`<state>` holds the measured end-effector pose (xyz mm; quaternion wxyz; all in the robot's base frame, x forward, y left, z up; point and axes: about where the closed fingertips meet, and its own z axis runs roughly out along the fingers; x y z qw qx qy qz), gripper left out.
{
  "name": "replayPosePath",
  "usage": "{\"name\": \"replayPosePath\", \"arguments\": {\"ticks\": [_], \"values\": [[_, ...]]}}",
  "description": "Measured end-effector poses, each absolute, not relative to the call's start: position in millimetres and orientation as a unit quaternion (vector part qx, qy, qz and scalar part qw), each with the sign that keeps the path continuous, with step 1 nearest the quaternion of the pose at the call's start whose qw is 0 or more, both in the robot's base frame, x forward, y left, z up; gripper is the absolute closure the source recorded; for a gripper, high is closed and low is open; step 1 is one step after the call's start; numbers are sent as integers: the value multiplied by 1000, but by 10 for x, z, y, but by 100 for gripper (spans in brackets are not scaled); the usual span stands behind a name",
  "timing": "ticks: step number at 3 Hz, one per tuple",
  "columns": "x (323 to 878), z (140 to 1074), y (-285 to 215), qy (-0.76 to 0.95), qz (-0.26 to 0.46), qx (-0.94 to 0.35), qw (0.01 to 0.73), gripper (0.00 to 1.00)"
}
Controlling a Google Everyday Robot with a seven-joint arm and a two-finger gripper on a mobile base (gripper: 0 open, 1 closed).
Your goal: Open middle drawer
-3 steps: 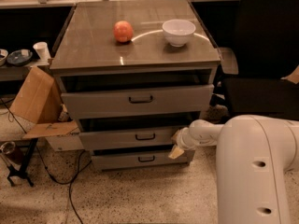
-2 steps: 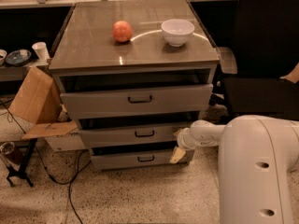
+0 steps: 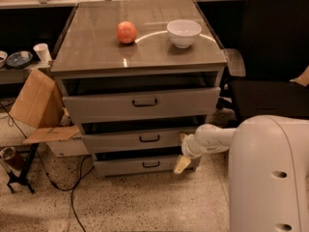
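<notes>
The grey cabinet (image 3: 140, 57) has three drawers. The middle drawer (image 3: 135, 140) has a low front panel with a small dark centre handle (image 3: 149, 138) and stands slightly pulled out, with a dark gap above it. The top drawer (image 3: 140, 104) is also pulled out a little, and the lowest drawer (image 3: 140, 165) sits below. My gripper (image 3: 183, 151), on a white arm (image 3: 212, 140), is at the right end of the middle drawer's front, with one cream fingertip (image 3: 182, 164) hanging over the lowest drawer's right end.
An orange-red fruit (image 3: 126, 32) and a white bowl (image 3: 184, 33) sit on the cabinet top. A black chair (image 3: 270, 71) stands to the right. A cardboard box (image 3: 36, 108), a paper cup (image 3: 42, 52) and floor cables (image 3: 63, 182) lie to the left. My white body (image 3: 270, 178) fills the lower right.
My arm has shifted very slightly. The gripper stays at the right end of the middle drawer, and the drawers have not visibly moved.
</notes>
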<state>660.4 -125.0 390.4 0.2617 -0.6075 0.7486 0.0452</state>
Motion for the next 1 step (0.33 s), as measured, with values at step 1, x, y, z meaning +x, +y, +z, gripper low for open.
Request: {"name": "replayPosePath", "arguments": {"ticks": [1], "values": [[6438, 3984, -1145, 748, 61, -611, 253, 0]]}}
